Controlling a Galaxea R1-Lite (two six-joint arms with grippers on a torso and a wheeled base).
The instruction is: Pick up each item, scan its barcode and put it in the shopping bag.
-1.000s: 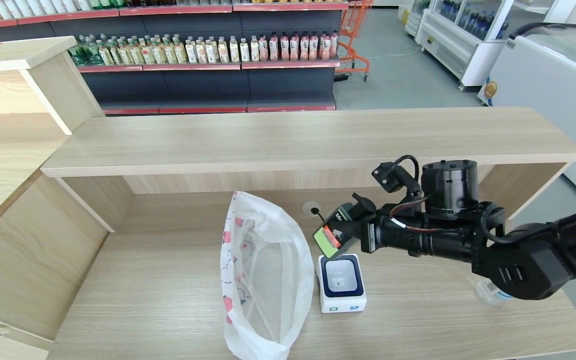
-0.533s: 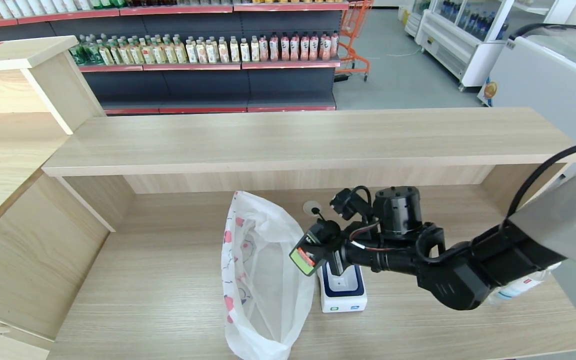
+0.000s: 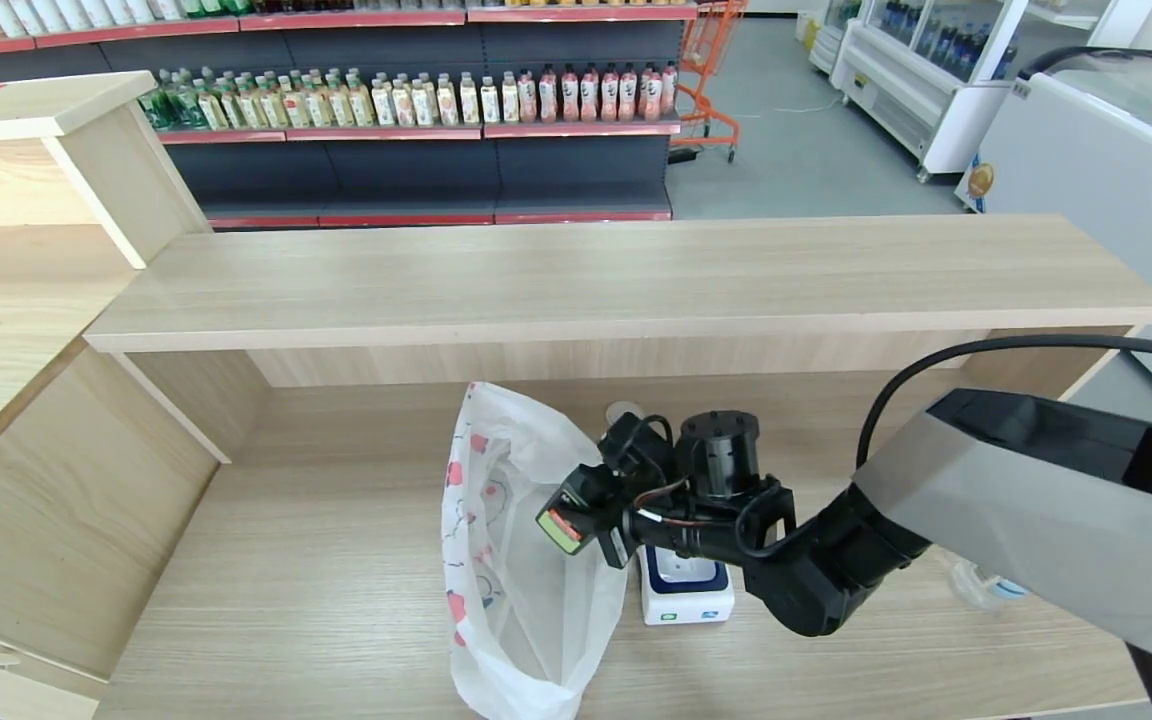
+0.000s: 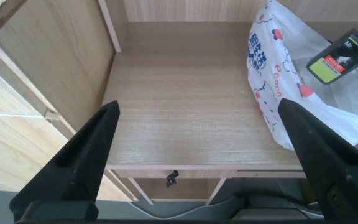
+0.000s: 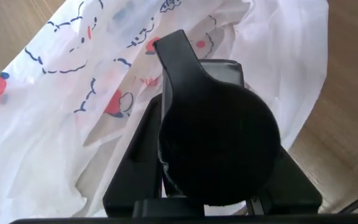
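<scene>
My right gripper (image 3: 588, 510): closed on a small dark item with a green and red label (image 3: 564, 524), one finger on each side of it. In the right wrist view the item's dark body (image 5: 216, 149) blocks most of the gripper behind it.

The item: held in the air over the shopping bag (image 3: 471, 520), at the rim on the bag's scanner side, with the label face turned outward. I cannot tell whether it touches the plastic. The left wrist view shows it against the bag's white film (image 4: 337, 59).

Shopping bag: white thin plastic with red and blue cartoon print, lying on the bench (image 3: 316, 560) with its mouth gaping open. The right wrist view looks down into its folds (image 5: 73, 81).

Scanner (image 3: 686, 603): a white block with a dark blue top face, sitting on the bench just beside the bag on the bag's right. My right arm partly covers it.

My left gripper (image 4: 197, 109): fingers spread wide with nothing between them, held out of the head camera's view and facing the bare bench to the left of the bag. The bag's printed side (image 4: 269, 74) shows beyond one finger.

Water bottle (image 3: 981, 588): clear plastic, on the bench well to the right of the bag, beyond the scanner and largely hidden by my right arm.

Raised ledge (image 3: 616, 270): a pale wood top running across behind the bag.

Store shelves (image 3: 416, 100): rows of drink bottles, far beyond the bag.
</scene>
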